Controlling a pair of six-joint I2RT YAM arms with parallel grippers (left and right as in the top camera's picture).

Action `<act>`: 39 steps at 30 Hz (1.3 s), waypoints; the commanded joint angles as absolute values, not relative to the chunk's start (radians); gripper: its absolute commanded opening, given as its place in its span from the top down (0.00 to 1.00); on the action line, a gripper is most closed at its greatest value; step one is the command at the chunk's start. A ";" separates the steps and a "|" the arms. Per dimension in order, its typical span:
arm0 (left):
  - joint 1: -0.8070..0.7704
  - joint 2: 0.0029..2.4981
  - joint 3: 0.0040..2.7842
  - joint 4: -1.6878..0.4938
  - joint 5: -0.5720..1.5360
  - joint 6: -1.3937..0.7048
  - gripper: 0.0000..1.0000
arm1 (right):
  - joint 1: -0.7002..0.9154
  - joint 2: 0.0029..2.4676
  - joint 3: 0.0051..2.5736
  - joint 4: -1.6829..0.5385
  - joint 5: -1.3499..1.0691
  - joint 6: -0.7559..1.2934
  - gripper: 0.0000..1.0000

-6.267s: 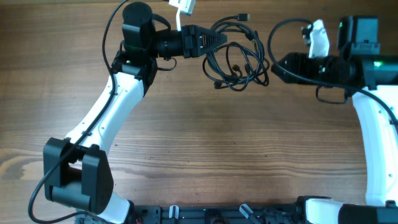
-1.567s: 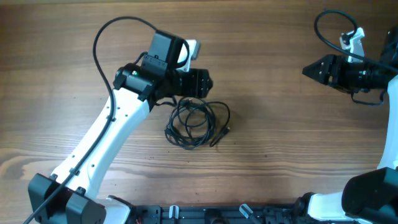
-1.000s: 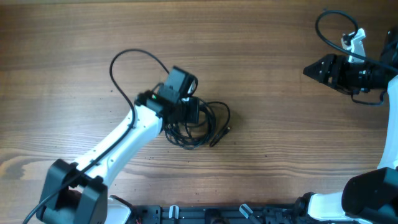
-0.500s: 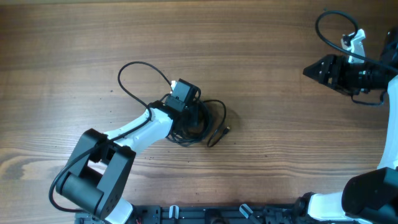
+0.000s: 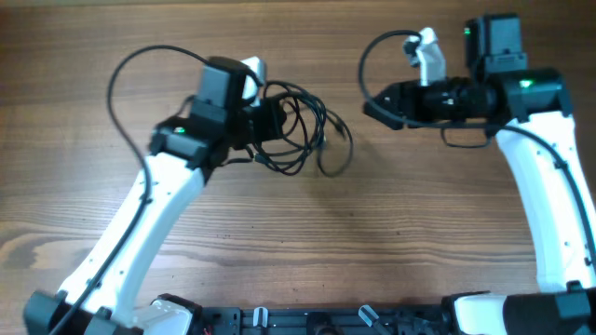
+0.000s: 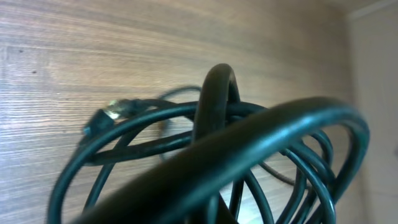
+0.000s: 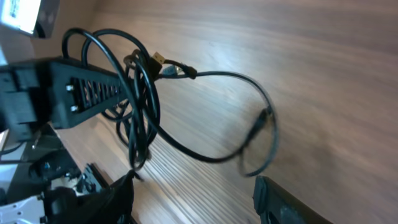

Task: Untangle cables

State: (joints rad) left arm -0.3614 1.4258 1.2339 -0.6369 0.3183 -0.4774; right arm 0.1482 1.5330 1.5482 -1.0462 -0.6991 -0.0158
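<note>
Left pincer (image 5: 277,119) clamps the tangled thin black metal-tipped cables (image 5: 312,130), loops hanging just beyond it above the brown wood-grain tabletop (image 5: 372,223) (streaky, matte); right pincer (image 5: 366,104) gapes nearby, facing them.

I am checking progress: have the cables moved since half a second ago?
Yes. Overhead, the cables are now farther from the black rail at the bottom edge, held by the left gripper.
</note>
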 commanded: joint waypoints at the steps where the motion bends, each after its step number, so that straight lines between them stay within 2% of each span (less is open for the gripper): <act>1: -0.327 1.406 1.251 -0.673 0.437 -0.529 0.96 | 0.238 1.509 1.547 -0.975 -0.720 0.118 0.37; 4: -0.327 1.408 1.251 -0.672 0.433 -0.533 0.96 | 0.302 1.509 1.547 -0.936 -0.694 0.173 0.37; 11: -0.327 1.408 1.251 -0.634 0.427 -0.586 0.96 | 0.418 1.552 1.545 -0.936 -0.465 0.344 0.38; 17: -0.327 1.407 1.251 -0.585 0.522 -0.589 0.96 | 0.469 1.692 1.544 -0.907 -0.433 0.398 0.46; 19: -0.327 1.407 1.251 -0.562 0.577 -0.593 0.96 | 0.474 1.742 1.544 -0.897 -0.374 0.475 0.54; 22: -0.303 1.399 1.251 -0.535 0.705 -0.592 0.96 | 0.459 1.828 1.544 -0.897 -0.239 0.632 0.87; 25: -0.216 1.365 1.251 -0.535 0.840 -0.592 0.96 | 0.409 1.842 1.544 -0.898 -0.218 0.658 0.96; 33: 0.164 1.230 1.251 -0.521 1.076 -0.593 0.96 | 0.246 1.842 1.544 -0.949 -0.218 0.579 0.96; 39: 0.289 1.217 1.251 -0.509 1.097 -0.563 0.96 | 0.218 1.842 1.544 -1.020 -0.205 0.427 0.96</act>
State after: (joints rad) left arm 0.1921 1.2739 1.2152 -0.5320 1.0756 -0.5877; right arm 0.3077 1.7969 1.5848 -0.9764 -0.4412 0.5457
